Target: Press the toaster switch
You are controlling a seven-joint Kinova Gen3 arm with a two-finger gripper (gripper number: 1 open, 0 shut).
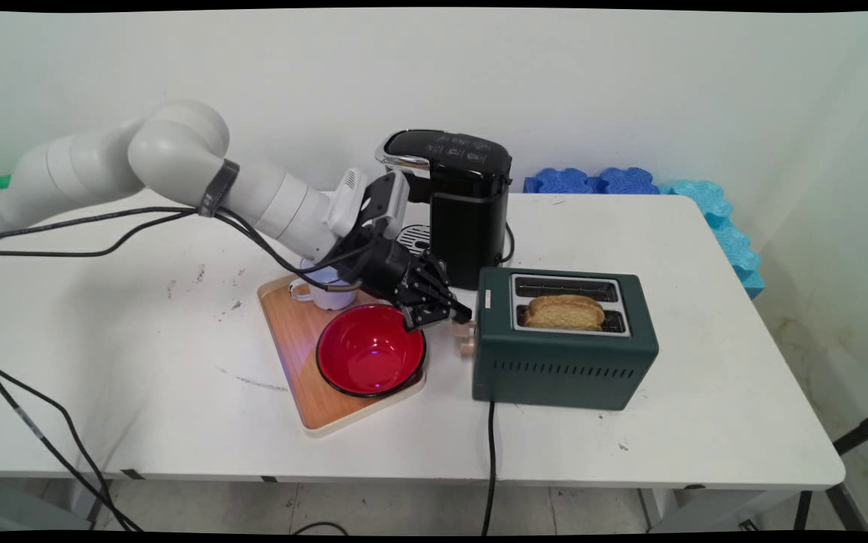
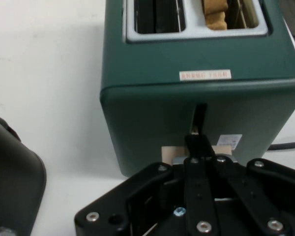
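Toaster (image 1: 565,354) is on the bench (image 1: 139,339), right of centre. Its narrow lever end is turned left toward the arm, so that face is the one you reach first. Its cord (image 1: 491,467) drops over the near edge, clear of everything else.

Coffee machine (image 1: 467,211) stands just behind the toaster's left end, near the back, and the arm passes in front of it. Tray (image 1: 298,354) lies left of the toaster, close to it but apart. It carries the red bowl (image 1: 369,351) on its near right part and a white mug (image 1: 324,290) at its far end, half hidden under the wrist. Both look empty from what shows.

One bread slice (image 1: 563,311) stands in the near slot, its top proud of the rim. The far slot is empty.

Lever (image 1: 465,335) is a pale wooden knob on the toaster's left end, high on its vertical slot.

Tool (image 1: 452,313): you have it low between the bowl and the toaster, angled down and right at the lever end. In the hand view the tool (image 2: 199,142) has its fingers closed together with no gap. The joined tips sit at the slot, right against the lever (image 2: 169,153) and over its middle. Nothing is clamped between them. Closed like that they make one blunt tip, my guess at why they're shut. Whether they bear any weight on the knob, you can't tell.
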